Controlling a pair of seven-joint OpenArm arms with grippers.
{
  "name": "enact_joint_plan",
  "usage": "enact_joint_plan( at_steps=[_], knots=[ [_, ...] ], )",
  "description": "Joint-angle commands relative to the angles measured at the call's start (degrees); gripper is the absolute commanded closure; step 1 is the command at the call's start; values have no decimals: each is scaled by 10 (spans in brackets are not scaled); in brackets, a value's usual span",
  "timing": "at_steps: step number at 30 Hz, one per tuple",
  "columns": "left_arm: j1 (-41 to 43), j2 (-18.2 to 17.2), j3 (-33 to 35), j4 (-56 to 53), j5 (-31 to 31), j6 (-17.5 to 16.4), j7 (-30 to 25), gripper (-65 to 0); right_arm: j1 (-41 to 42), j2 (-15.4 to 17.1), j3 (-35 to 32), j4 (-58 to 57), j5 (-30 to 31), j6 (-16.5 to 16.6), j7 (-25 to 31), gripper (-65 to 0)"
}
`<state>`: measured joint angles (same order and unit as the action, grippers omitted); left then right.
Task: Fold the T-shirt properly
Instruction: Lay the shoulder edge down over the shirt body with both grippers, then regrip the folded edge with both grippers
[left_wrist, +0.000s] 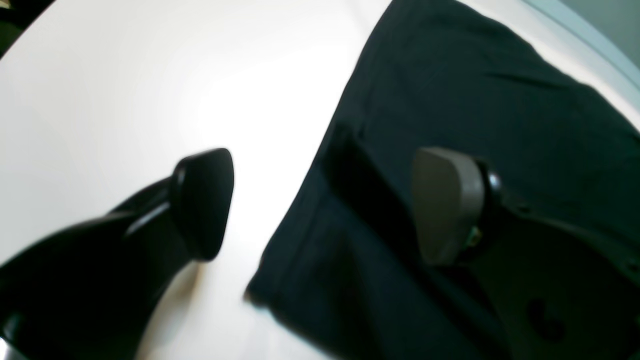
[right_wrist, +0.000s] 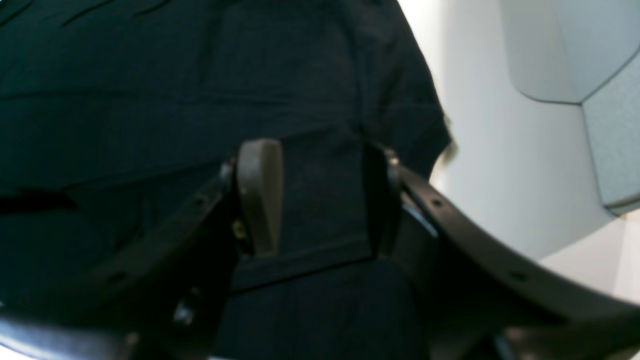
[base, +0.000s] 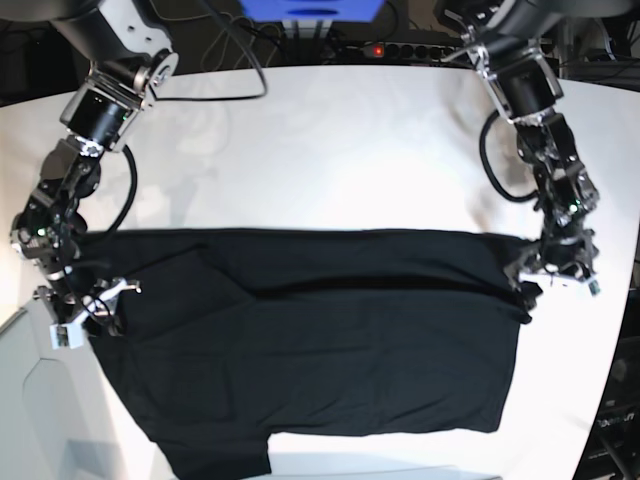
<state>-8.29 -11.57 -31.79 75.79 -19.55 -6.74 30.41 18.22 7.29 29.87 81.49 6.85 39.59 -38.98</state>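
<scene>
One large black short-sleeved cloth T-shirt (base: 310, 340) is shown spread plain side up on the white counter (base: 330, 140), its hem toward the right and one sleeve at the near left corner. A lengthwise fold line is seen across the upper part, so a first fold is judged to have been laid. Two claws are counted, one at each far corner. The left claw (left_wrist: 320, 205) is held wide astride the shirt's edge, nothing gripped. The right claw (right_wrist: 317, 200) stands parted over the cloth, apparently released.
</scene>
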Motion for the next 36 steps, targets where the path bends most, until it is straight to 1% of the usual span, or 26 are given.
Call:
enact_joint_plan(
  at_steps=[1,7,11,14,16,18,19,23,27,29,31,33,34,36],
  knots=[
    [0,-12,-3,5,-1,-2,-7,-536,15,7,0,12,13,4,17,-281],
    [28,-8,-3,3,-1,-2,-7,-535,9,8,2,29,13,4,16,-282],
    [32,-7,0,-21,-1,-2,-8,-535,-15,7,15,81,13,4,11,-283],
    [31,-6,1,-36,-1,-2,-8,-534,-37,7,21,101,13,4,11,-283],
    [30,2,2,-45,-1,-2,-8,-526,-53,7,37,101,13,4,11,-283],
    [29,5,3,-55,-1,-2,-8,-487,-65,8,56,92,12,4,17,-283],
    [24,5,3,-59,-1,-2,-8,-457,-67,8,63,82,12,4,17,-283],
    [6,5,3,-88,-1,-2,-8,-328,-68,33,89,22,12,4,17,-283],
    [-9,3,3,-112,-1,-6,-8,-215,-67,60,96,-44,12,4,17,-283],
    [-9,3,3,-117,-1,-31,-8,-167,-67,69,96,-61,12,4,18,-283],
    [-10,4,3,-121,-1,-68,-8,-120,-67,77,96,-75,12,4,18,-283],
    [-10,5,3,-121,-1,-90,-8,-69,-67,85,96,-94,12,4,18,-283],
    [-10,5,3,-121,0,-93,-8,-49,-67,88,96,-103,12,4,18,-283],
    [-10,5,3,-121,0,-92,-8,-34,-66,91,95,-115,12,4,18,-283]
  ],
)
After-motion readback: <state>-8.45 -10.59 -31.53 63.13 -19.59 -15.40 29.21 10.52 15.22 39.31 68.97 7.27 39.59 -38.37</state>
